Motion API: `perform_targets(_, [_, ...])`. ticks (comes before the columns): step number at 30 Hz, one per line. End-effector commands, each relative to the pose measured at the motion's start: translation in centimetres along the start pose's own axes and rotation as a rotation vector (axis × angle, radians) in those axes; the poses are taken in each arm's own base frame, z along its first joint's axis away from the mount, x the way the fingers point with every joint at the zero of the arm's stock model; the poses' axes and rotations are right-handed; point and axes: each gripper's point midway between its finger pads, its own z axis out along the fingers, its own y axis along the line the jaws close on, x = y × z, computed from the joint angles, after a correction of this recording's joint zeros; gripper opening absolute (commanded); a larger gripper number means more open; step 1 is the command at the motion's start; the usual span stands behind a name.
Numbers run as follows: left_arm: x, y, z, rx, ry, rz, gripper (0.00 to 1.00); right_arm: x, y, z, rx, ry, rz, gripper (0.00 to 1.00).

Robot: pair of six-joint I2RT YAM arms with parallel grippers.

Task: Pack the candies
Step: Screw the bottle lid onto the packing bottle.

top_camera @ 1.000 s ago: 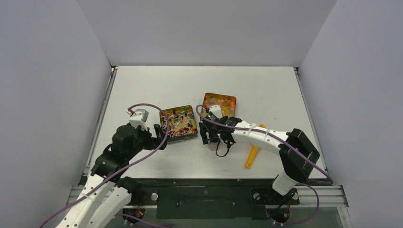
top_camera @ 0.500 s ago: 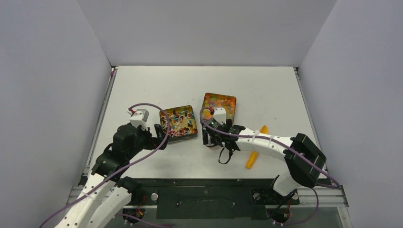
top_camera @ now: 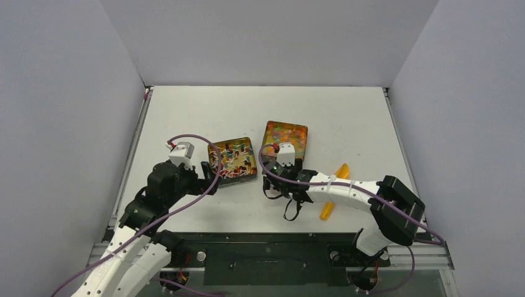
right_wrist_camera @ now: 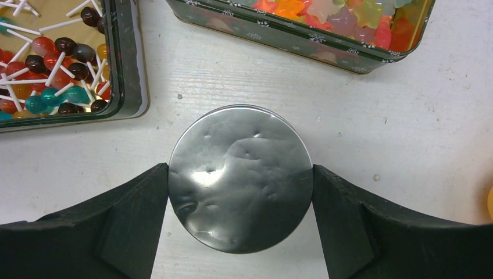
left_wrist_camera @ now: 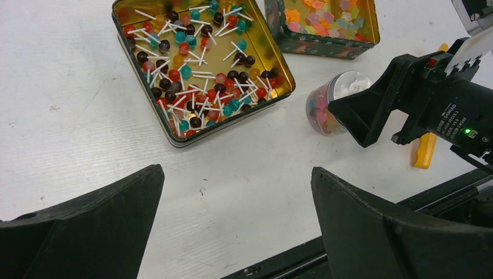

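Evidently the right end effector [right_wrist_camera: 240, 173] is clasping the upright foil-lidded candy cup [right_wrist_camera: 240, 180], centred in its grasp; the left end effector [left_wrist_camera: 235, 174], gaping empty, is hanging well off from that cup.

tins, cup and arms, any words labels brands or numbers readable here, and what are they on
White print on the right arm's wrist housing: several lines, too small and tilted to read.
Lollipop tin and jelly tin: snowflake pattern on the walls, no words.
Cup's foil lid: blank.
Nothing else carries legible text.
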Motion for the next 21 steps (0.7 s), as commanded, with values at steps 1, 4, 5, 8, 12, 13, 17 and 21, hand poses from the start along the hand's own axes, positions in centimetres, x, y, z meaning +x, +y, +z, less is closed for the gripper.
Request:
perform_targets(1, [-1.6,-0.7,-0.1,0.024,-0.059,0.004,0.96,6.3,0.2,0.0,-0.007,0.203,-0.060,0.69])
perform_targets(4, [-1.6,-0.7,-0.1,0.025,-0.061,0.004,0.96,6.7,1.1,-0.5,-0.034,0.214,-0.078,0.69])
perform_targets(5, [-1.6,-0.7,-0.1,0.024,-0.061,0.004,0.96,6.9,1.3,-0.6,-0.037,0.219,-0.081,0.69])
perform_targets(8, [-1.6,-0.7,-0.1,0.025,-0.063,0.004,0.96,7.6,1.9,-1.3,-0.047,0.222,-0.103,0.69])
perform_targets(12, [-1.6,-0.7,-0.2,0.026,-0.063,0.004,0.96,8.4,2.8,-2.5,-0.077,0.221,-0.101,0.69])
perform_targets(13, [-1.6,-0.7,-0.1,0.026,-0.063,0.004,0.96,8.4,3.0,-2.8,-0.083,0.219,-0.095,0.69])
perform_targets(17, [-1.6,-0.7,-0.1,0.024,-0.061,0.004,0.96,9.2,3.8,-4.2,-0.105,0.211,-0.118,0.70])
perform_targets(21, [-1.6,-0.7,-0.1,0.024,-0.060,0.004,0.96,9.7,4.0,-4.9,-0.100,0.202,-0.133,0.72])
